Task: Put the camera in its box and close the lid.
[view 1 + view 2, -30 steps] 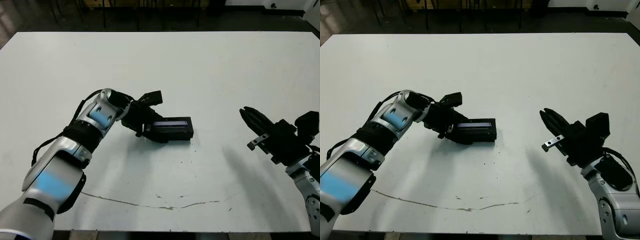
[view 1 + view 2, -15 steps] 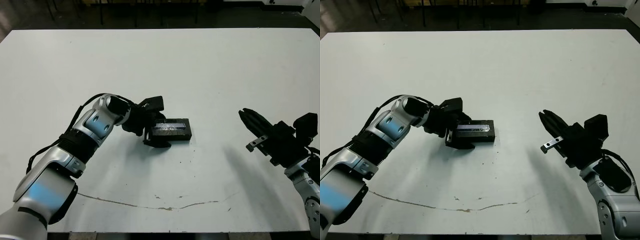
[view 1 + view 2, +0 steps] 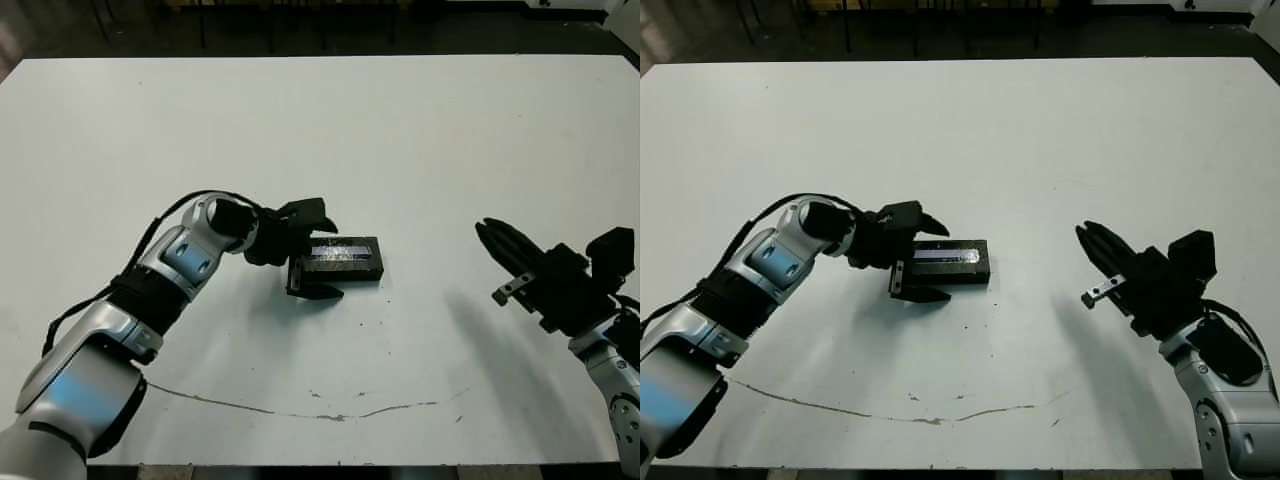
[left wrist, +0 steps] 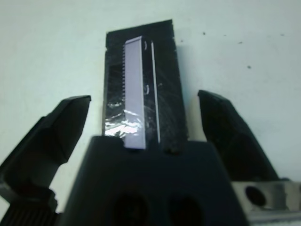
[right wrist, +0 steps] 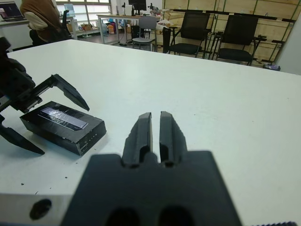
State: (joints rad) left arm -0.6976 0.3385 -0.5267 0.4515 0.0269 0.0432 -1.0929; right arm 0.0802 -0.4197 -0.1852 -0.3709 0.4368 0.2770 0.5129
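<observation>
Head views show the lid (image 3: 343, 258) shut on the box, lengthwise straight ahead of the wide-open, empty left gripper (image 3: 312, 250), while wrist views show it between those fingers (image 4: 51, 136), right gripper (image 5: 155, 132) pinched shut, empty, well apart.

white table (image 3: 420, 140); closed black box (image 3: 344, 270) with silver-strip lid (image 3: 340, 251) lies near middle.
</observation>
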